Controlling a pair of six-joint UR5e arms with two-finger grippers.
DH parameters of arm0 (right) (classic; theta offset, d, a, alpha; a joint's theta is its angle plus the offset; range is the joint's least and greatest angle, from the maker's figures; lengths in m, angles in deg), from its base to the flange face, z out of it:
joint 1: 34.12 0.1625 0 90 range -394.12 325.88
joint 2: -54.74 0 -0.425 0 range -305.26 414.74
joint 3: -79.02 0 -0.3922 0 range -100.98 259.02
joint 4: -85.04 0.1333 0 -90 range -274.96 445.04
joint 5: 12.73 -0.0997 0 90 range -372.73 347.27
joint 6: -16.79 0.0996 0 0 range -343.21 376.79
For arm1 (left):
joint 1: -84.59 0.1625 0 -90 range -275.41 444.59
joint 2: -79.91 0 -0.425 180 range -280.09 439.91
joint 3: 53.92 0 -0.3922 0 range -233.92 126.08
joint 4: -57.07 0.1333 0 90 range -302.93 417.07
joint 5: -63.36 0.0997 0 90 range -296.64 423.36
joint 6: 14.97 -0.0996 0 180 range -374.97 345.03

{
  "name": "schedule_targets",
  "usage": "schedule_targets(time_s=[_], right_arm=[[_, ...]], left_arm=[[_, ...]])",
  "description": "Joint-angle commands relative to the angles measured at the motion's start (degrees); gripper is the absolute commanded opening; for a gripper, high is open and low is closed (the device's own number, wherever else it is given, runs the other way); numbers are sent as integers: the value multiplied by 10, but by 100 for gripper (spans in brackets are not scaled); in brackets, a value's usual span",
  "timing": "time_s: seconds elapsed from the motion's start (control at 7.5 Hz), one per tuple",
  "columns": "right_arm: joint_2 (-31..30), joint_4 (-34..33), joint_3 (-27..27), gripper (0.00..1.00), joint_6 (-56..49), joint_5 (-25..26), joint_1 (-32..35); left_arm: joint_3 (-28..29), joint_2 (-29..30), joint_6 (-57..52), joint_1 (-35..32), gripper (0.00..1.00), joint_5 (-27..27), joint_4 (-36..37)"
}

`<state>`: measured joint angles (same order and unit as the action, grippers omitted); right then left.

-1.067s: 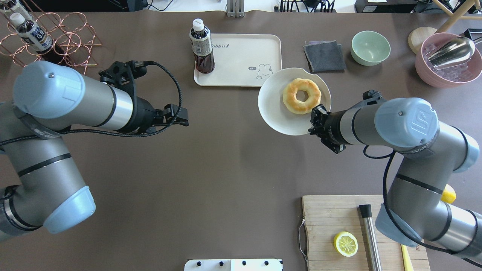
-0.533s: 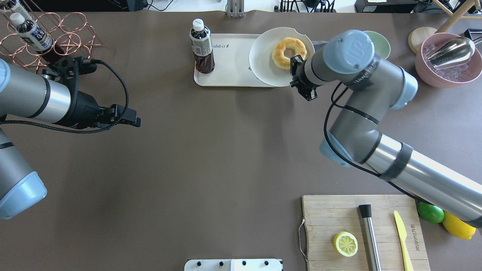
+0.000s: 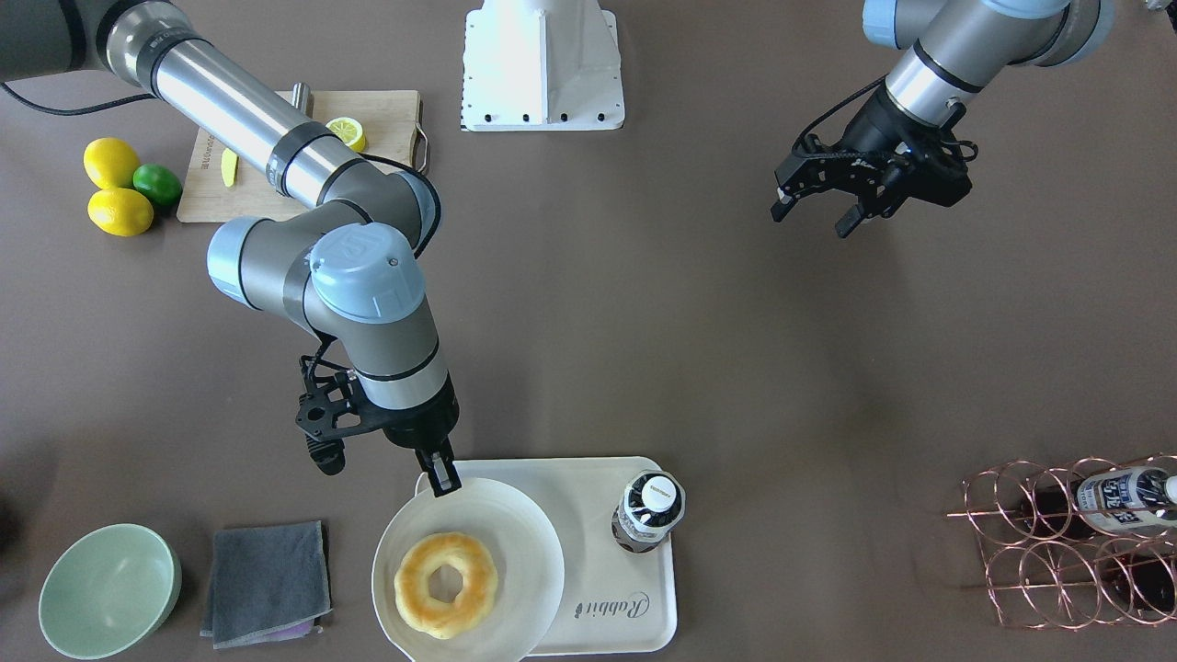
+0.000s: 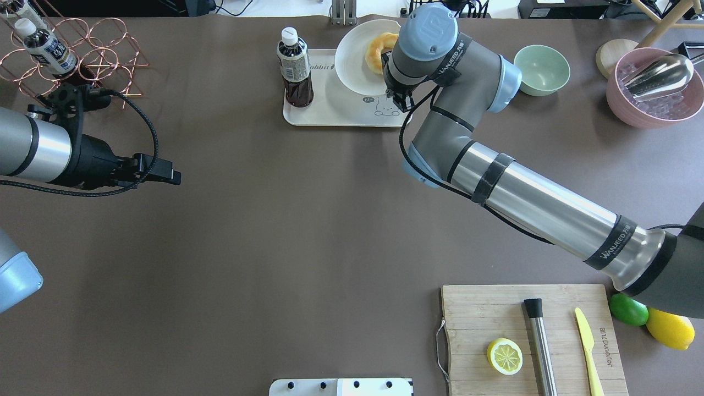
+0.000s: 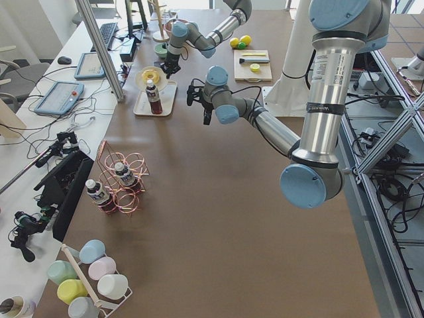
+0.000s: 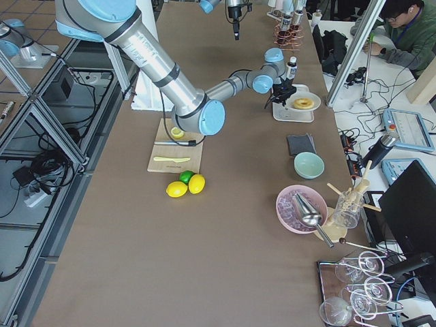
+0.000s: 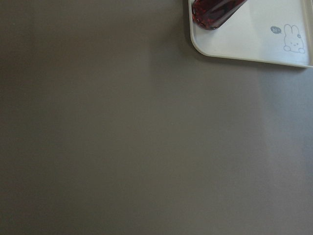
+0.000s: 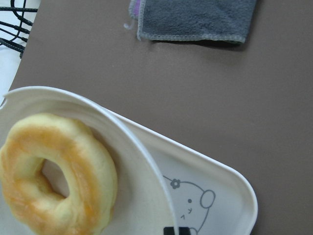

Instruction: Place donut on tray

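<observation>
Brown table holds the tray. Partly over it, the right gripper pinches a white plate with the donut on it. The left gripper hangs with fingers apart.

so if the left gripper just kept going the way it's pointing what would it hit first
Most likely the bare table, short of the tray: the left gripper angles downward, and its wrist view is nearly all tabletop, with just the tray corner and a bottle at the top. Depth is unclear.
</observation>
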<state>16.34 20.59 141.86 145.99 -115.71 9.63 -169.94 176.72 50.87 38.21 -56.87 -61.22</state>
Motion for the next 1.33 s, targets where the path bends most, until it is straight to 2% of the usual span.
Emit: schedule_targets(time_s=[0.0,0.13,0.27,0.67,0.8,0.93,1.2], right_arm=[[32,42,-60,0,19,8,-19],[30,40,-54,73,-4,16,-25],[23,36,-33,100,-100,16,-31],[-40,34,42,100,-112,7,-14],[-74,5,83,100,-139,-16,2],[-124,-28,143,100,-206,-40,14],[-254,-59,262,100,-340,-97,67]], left_arm=[[1,-5,-1,-10,98,0,-3],[2,-3,-1,-9,98,-1,-3],[5,0,-1,-9,98,-1,-3],[6,1,-1,-8,98,-1,-3],[6,-5,-25,-9,98,-3,-2],[8,-22,-77,-16,99,-22,-1],[28,-71,-203,-103,99,-88,0]])
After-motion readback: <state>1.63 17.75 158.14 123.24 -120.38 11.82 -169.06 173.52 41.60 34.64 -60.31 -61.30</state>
